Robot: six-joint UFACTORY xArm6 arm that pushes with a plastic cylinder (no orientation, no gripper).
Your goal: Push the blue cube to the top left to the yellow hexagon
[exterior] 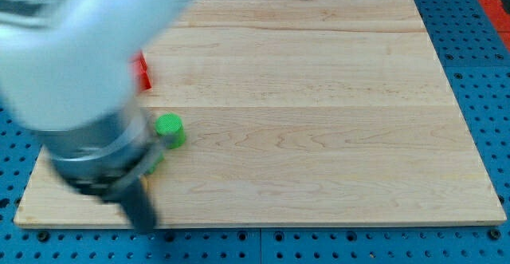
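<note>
The arm's bulky pale body fills the view's left, blurred, and the dark rod runs down to the tip [143, 224] near the bottom-left corner of the bench [319, 96], close to its lower edge. There is no gripper here, so nothing opens or holds; the rod only pushes. Neither the blue cube nor the yellow hexagon shows: both are either behind the arm or off the board, and it cannot be told which. A green cylinder [170, 130] stands just beside the arm's housing, above the tip and to its right, and a red block [144, 71], its shape half hidden, peeks out higher up; a sliver of green and orange at the housing's edge may be further pieces. The main risk, as a judgement, is that a sweep up and left from this crowded corner catches the green cylinder or red block, or knocks a hidden block off the near edge. The bench is pale, smooth planked wood; the blocks look like glossy painted pieces that should slide easily.
</note>
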